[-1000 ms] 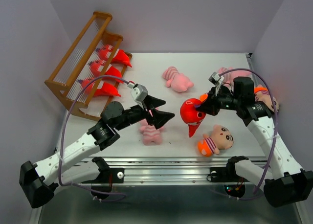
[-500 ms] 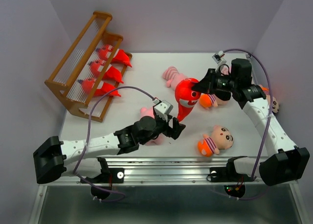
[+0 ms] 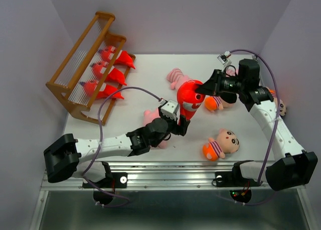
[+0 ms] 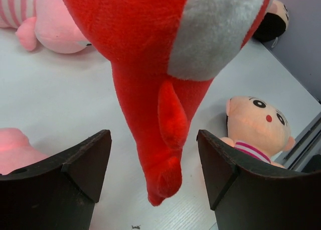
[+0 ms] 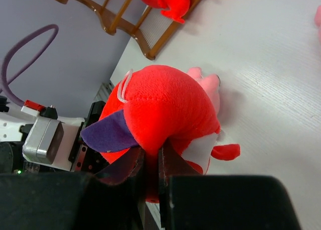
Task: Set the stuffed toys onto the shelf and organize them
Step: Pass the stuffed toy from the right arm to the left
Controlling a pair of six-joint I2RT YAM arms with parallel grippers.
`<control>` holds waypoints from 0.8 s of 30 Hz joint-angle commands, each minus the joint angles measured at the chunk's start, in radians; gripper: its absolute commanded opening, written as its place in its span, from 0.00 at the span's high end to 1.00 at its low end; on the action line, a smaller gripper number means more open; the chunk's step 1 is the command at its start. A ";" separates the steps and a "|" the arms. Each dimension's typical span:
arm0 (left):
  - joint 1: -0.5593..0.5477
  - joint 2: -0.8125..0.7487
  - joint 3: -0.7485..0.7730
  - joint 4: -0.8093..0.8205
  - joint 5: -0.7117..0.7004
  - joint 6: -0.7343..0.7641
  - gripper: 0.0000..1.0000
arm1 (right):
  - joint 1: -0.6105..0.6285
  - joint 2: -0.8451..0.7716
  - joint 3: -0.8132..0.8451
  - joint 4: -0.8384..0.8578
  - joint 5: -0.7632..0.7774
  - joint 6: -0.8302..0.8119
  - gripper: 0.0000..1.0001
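My right gripper is shut on the head of a red toothy monster, which hangs tail down over the table's middle. My left gripper is open just below it. The monster's red tail hangs between its dark fingers without touching them. The wooden shelf stands at the back left with three red monsters on its lowest tier. Pink pigs and boy dolls lie on the table.
A third boy doll lies by the right wall behind my right arm. My left arm stretches low across the pig at the front. In the left wrist view a pig lies far left and a boy doll to the right.
My right gripper carried the red monster back and left to the table's middle. My left arm stretched out low and brought its open jaws around the hanging tail.
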 commanded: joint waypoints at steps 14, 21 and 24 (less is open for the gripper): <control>-0.030 -0.057 -0.054 0.328 -0.110 0.154 0.21 | -0.135 0.040 0.073 0.124 -0.126 0.346 0.99; -0.031 -0.041 -0.037 0.374 -0.114 0.197 0.28 | -0.144 0.025 0.007 0.193 -0.170 0.447 0.99; -0.031 -0.027 -0.022 0.374 -0.099 0.209 0.32 | -0.144 0.014 -0.007 0.217 -0.173 0.464 0.99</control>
